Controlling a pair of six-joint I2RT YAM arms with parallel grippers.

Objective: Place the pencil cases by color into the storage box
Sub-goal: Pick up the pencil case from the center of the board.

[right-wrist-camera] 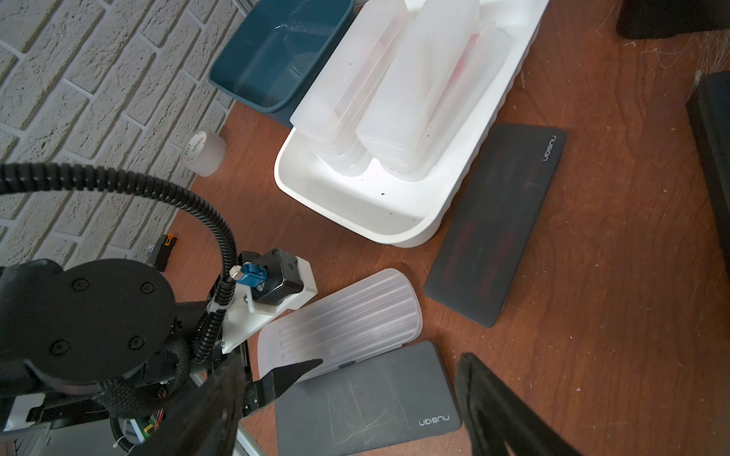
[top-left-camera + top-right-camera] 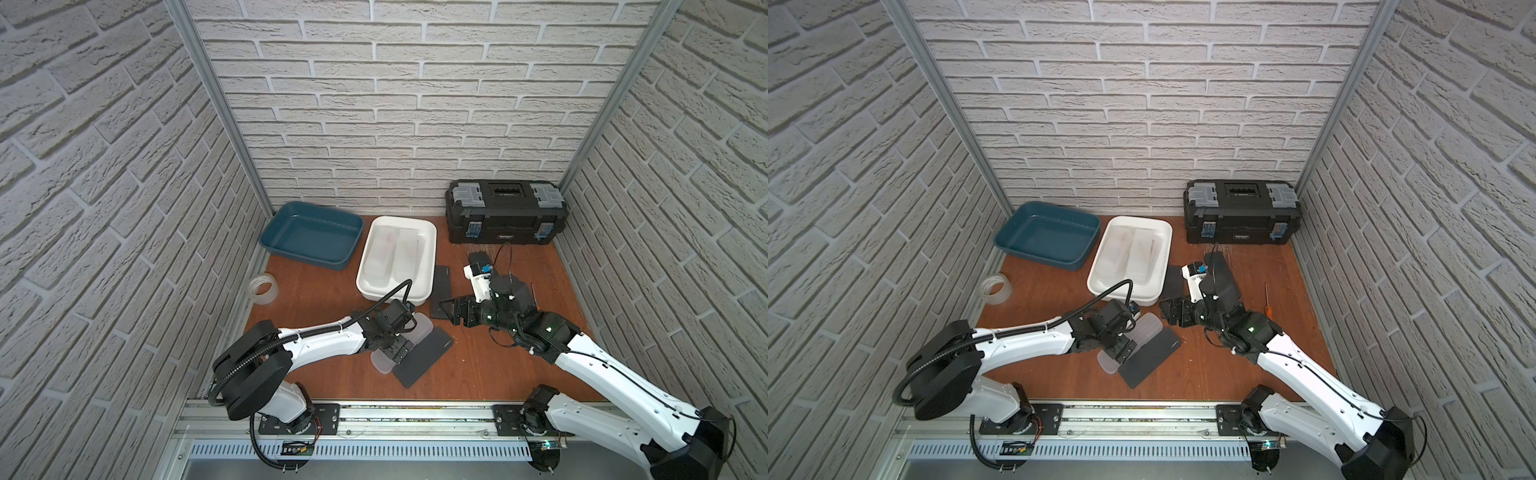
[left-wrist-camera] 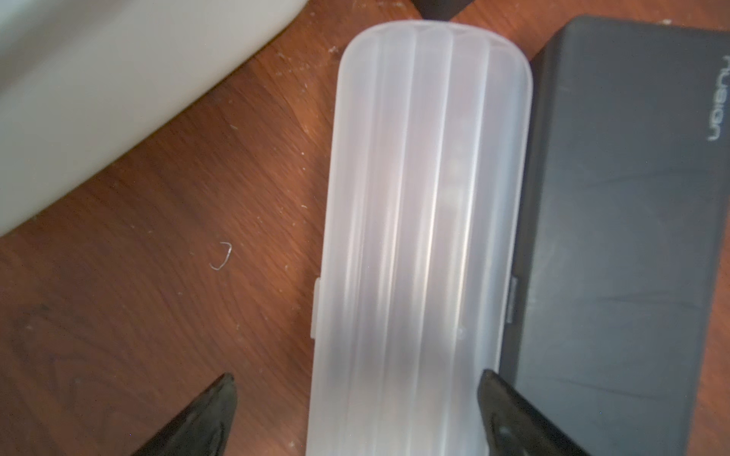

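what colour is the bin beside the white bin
Teal blue. The bin shows best in a top view.

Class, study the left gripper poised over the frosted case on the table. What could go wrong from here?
1. The frosted case lies right against a black case. The open left gripper has one finger at that seam, and it may catch the black one.
2. The white tub already holds frosted cases piled at a tilt, so another may slide off.
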